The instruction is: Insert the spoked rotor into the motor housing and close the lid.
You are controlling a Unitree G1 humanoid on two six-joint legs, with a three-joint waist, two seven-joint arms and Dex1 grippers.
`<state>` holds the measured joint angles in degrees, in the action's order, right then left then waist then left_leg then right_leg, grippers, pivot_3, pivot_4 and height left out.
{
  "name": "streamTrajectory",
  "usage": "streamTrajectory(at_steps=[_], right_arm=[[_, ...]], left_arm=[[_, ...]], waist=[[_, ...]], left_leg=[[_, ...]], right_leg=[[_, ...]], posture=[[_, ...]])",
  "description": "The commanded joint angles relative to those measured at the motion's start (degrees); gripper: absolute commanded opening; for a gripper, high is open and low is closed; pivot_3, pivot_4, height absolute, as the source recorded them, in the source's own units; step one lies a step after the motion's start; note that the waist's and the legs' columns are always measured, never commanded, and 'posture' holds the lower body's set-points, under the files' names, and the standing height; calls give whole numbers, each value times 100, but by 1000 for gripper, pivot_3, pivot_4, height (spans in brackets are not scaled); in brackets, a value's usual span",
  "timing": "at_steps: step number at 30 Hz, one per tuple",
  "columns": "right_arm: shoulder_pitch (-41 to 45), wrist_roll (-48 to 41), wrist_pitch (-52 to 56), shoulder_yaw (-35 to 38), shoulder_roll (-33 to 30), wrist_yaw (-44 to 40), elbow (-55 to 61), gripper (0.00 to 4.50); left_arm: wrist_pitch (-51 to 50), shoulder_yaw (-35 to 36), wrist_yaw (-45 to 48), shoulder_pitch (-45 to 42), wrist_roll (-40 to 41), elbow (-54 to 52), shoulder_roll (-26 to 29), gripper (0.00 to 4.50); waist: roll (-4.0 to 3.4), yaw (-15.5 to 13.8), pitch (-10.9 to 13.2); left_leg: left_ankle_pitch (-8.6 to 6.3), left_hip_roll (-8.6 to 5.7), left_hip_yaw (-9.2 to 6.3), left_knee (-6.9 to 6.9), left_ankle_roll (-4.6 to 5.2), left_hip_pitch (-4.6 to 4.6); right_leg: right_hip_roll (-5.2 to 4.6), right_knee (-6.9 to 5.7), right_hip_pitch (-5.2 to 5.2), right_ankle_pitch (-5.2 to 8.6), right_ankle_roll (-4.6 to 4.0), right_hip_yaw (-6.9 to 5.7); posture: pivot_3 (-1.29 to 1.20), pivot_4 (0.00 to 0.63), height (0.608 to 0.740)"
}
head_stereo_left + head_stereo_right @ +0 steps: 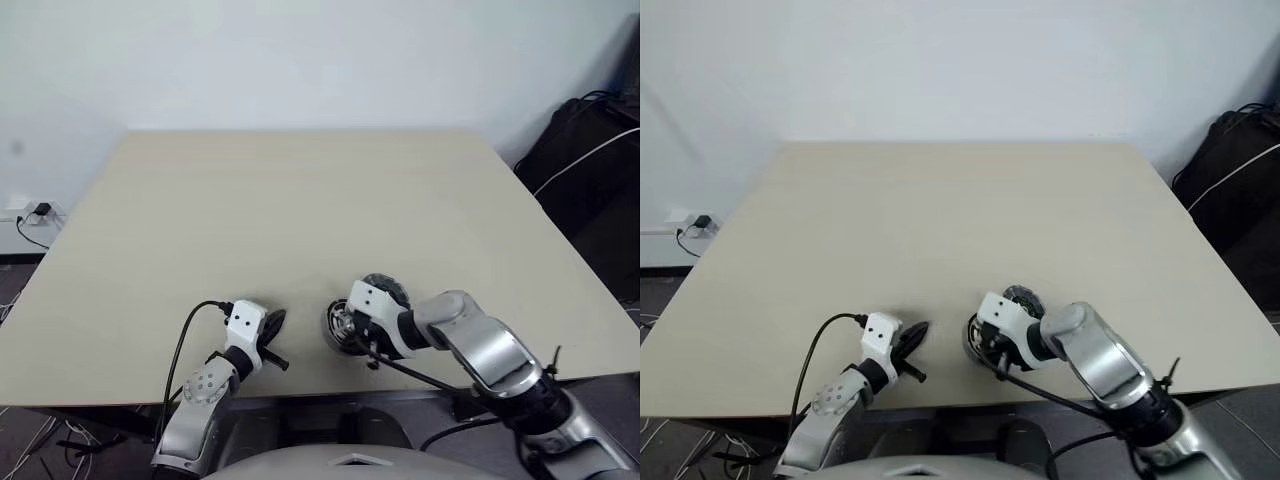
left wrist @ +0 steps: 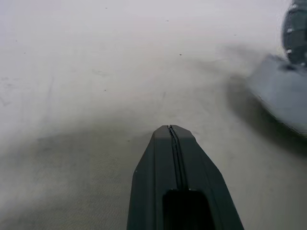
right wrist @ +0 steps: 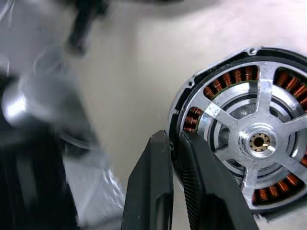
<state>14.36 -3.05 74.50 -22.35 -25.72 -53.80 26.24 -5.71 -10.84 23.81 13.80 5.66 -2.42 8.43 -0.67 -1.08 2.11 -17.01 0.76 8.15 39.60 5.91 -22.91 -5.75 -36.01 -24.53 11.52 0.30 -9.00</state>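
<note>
Beige table (image 1: 300, 220) holds another dark round part; right gripper (image 3: 173, 143) pinches the motor housing (image 3: 192, 103) rim, spoked rotor (image 3: 261, 141) seated inside, awaiting its lid, while left gripper (image 2: 171, 132) rests closed, empty.

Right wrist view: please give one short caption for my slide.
Right claw shut on the rim of the motor housing, spoked rotor already seated over its copper windings, above the table.

The spoked rotor (image 3: 261, 139) was shiny silver metal with a small brass-coloured hub. It sat in the motor housing (image 3: 230, 79), which showed glossy copper wire and a smooth grey metal rim. My right end effector (image 3: 173, 158) had dull black fingers, one ribbed. The surface (image 1: 300, 210) looked smooth, matt and pale.
</note>
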Motion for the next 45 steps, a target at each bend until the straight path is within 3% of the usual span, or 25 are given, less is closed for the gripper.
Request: streamTrajectory(at_steps=[1, 6, 15, 24, 28, 34, 36, 38, 41, 45], right_arm=[[169, -25, 921, 497, 519, 858, -151, 30], [348, -215, 1725, 958, 1345, 1575, -261, 29], [654, -423, 1789, 1429, 2222, 2510, -756, 28], [1055, -752, 1604, 2019, 3135, 3007, -1076, 2854], [1376, -979, 1765, 2626, 3762, 3135, -1104, 2854], [1880, -1551, 1609, 3757, 4530, 3350, -1004, 2854], [1913, -1727, 1339, 3823, 4503, 3450, -957, 2854], [1687, -1269, -43, 2930, 3735, 3612, -857, 2854], [1474, -803, -1217, 2431, 3097, 3850, -936, 2210], [1347, -862, -1519, 3032, 2902, 4243, -1053, 929]], left_arm=[[81, -8, 30, -74, 52, -40, -18, 0], [72, 16, 47, -64, 61, -66, 19, 0], [73, 40, 1, -28, 53, -97, 30, 0], [75, 43, 11, -31, 61, -99, 47, 0], [67, 42, 23, -45, 61, -98, 58, 0], [53, 34, 38, -41, 62, -115, 73, 0], [55, 39, 46, -26, 66, -123, 85, 0], [53, 41, 48, -7, 65, -136, 97, 0], [42, 36, 50, 5, 62, -150, 104, 0], [23, 28, 72, -15, 60, -142, 120, 0]], waist=[[-4, 12, -4], [-14, 27, -12], [-21, 114, -15], [-30, 189, -12], [-32, 185, -12], [-36, 198, -9], [-42, 227, -7], [-50, 266, -3], [-56, 318, 2], [-49, 259, -3]], left_leg=[[6, 0, 0, 0, -9, 0], [7, -4, 2, 0, -11, 0], [14, -4, 3, -3, -25, 0], [20, -4, 5, -35, -35, 0], [24, -2, 4, -53, -41, -1], [24, -6, 6, -53, -41, -1], [24, -6, 6, -53, -43, 1], [26, -4, 6, -53, -46, 3], [31, -2, 9, -64, -54, 8], [33, -4, 4, -66, -55, 13]], right_leg=[[1, 0, 0, -1, 0, 0], [0, 1, 1, -7, 8, 5], [3, 0, -1, -8, 10, 7], [12, -1, -17, -7, 3, 10], [20, -2, -24, -21, -26, 6], [18, 5, -20, -3, 4, 10], [18, 4, -20, -3, 5, 11], [20, 0, -20, -3, 5, 10], [24, -4, -23, -2, 6, 11], [29, -3, -13, -2, 4, 15]], posture=[[0, 0, 740], [0, 0, 740], [0, 0, 740], [0, 0, 740], [0, 0, 740], [0, 0, 740], [0, 0, 740], [0, 0, 740], [0, 0, 740], [0, 0, 740]])
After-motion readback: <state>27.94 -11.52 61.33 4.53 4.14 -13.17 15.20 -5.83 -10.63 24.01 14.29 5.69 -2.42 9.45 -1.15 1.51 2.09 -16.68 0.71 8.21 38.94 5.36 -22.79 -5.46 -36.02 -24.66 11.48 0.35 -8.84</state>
